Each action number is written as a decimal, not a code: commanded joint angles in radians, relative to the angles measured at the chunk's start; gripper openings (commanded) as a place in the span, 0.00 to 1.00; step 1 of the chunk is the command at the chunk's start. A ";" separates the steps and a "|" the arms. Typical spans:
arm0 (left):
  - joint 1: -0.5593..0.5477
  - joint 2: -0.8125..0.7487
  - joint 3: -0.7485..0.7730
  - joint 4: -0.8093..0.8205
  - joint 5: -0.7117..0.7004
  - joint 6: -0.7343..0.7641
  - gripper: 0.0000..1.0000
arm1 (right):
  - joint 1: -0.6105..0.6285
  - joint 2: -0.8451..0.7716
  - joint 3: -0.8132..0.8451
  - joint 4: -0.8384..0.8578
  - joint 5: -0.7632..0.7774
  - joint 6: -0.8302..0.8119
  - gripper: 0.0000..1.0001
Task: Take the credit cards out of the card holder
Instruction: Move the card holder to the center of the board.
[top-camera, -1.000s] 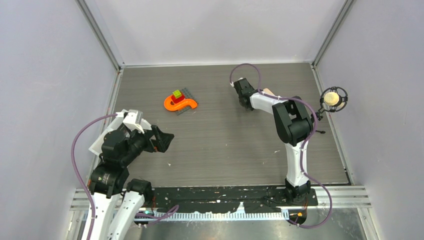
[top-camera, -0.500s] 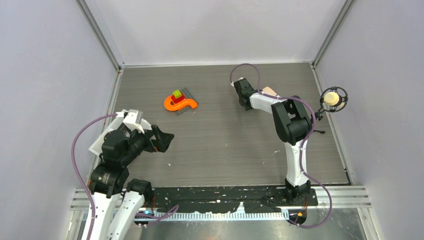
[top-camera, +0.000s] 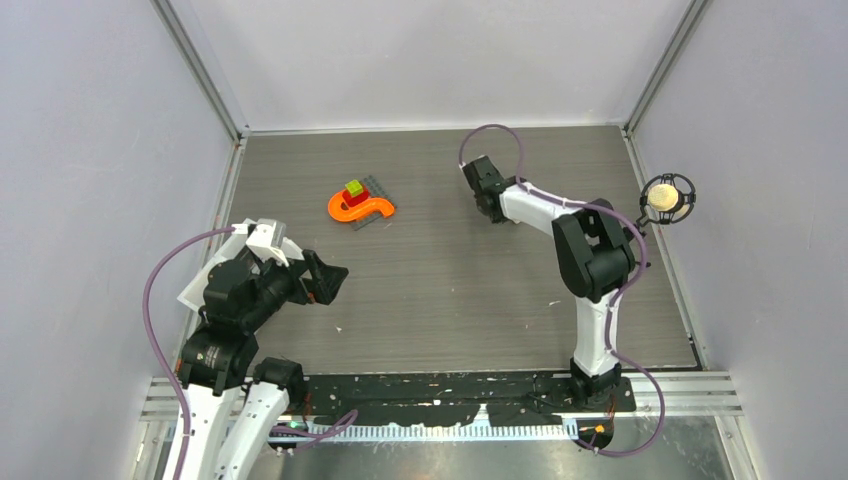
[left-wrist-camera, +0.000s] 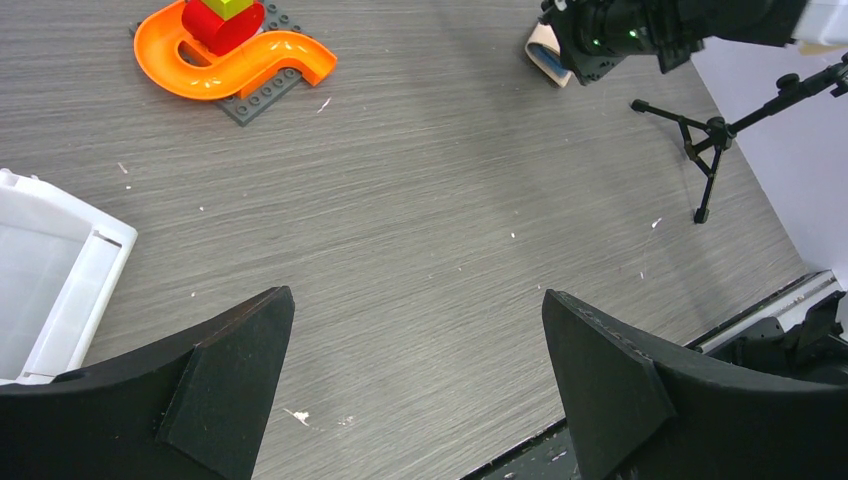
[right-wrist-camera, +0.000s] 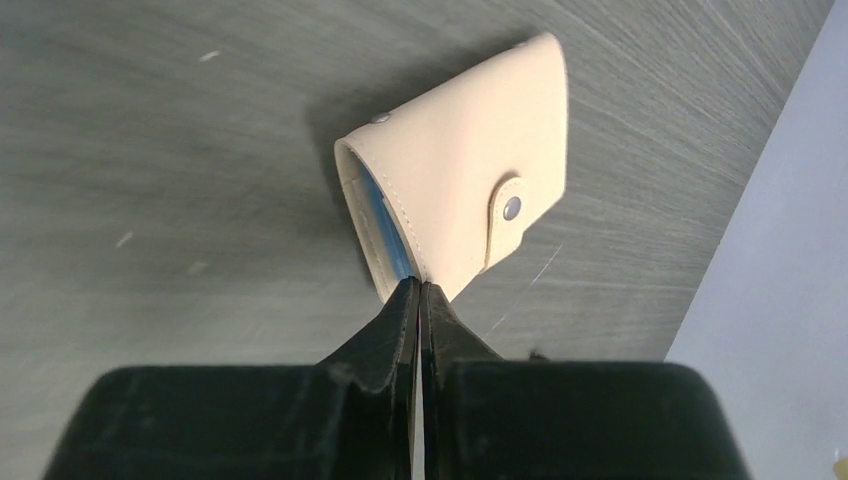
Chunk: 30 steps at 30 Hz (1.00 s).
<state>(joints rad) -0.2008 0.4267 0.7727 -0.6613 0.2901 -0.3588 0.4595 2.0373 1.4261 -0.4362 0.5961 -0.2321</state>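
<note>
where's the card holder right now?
The card holder is at the far right of the table, one edge pinched in the right end effector, near the small black tripod.

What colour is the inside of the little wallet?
Pale blue, peeking out at the edge of the beige card holder. The right wrist view shows it best.

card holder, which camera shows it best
Right wrist view: the card holder is in the upper middle of the frame, snap tab and blue inner edge clear, pinched by the right gripper. The left wrist view shows only a small distant piece; in the top view the right arm hides it.
</note>
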 joint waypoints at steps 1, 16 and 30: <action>0.004 0.007 0.019 0.038 0.002 0.004 0.99 | 0.109 -0.169 -0.078 -0.065 -0.057 0.077 0.05; 0.004 0.016 0.020 0.027 -0.017 0.009 0.99 | 0.607 -0.468 -0.454 -0.039 -0.223 0.244 0.05; 0.004 0.026 0.030 0.005 -0.055 0.022 0.99 | 0.684 -0.718 -0.521 -0.056 -0.125 0.677 0.38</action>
<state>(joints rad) -0.2008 0.4541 0.7727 -0.6640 0.2562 -0.3553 1.1473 1.3769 0.8654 -0.4942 0.3546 0.2150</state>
